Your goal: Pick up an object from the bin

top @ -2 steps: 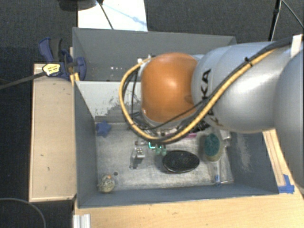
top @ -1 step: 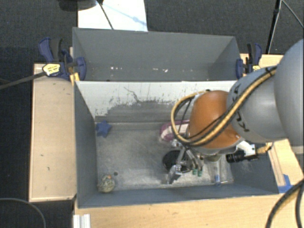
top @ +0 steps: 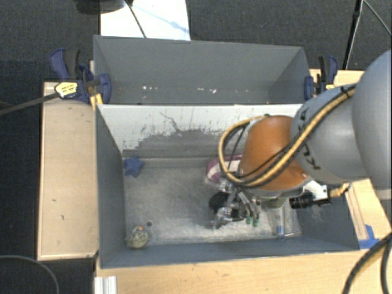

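Camera view gives you the grey bin [top: 110, 182], with the arm [top: 343, 139] reaching in from the right. Its pincer [top: 236, 213] sits low near the floor's middle, just beside a small black object [top: 217, 202]; you cannot tell whether it is spread or pressed together.

Even overhead light, pale glare inside the bin [top: 184, 124]

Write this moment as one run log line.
gripper: low in bin, centre-right | near: pink-white object | left: blue piece, speckled ball | grasp: cannot tell
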### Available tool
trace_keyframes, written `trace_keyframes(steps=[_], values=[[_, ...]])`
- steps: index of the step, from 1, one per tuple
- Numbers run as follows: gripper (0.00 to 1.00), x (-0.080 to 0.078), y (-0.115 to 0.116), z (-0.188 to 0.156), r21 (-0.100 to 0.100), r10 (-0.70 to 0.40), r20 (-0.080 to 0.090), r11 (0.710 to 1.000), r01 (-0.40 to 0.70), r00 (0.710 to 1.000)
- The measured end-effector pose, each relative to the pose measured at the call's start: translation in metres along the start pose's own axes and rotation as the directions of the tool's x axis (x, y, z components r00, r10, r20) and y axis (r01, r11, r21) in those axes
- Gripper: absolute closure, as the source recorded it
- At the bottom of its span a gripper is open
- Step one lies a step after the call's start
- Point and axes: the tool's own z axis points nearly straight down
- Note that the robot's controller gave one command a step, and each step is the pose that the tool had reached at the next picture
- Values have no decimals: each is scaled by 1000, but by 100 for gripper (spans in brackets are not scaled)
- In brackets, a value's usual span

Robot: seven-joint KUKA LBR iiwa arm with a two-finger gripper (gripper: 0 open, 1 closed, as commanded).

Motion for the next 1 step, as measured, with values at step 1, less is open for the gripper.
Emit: trace_keyframes(steps=[1], values=[[100,1,7,-131,-3,-13,8,1000,13,1000]])
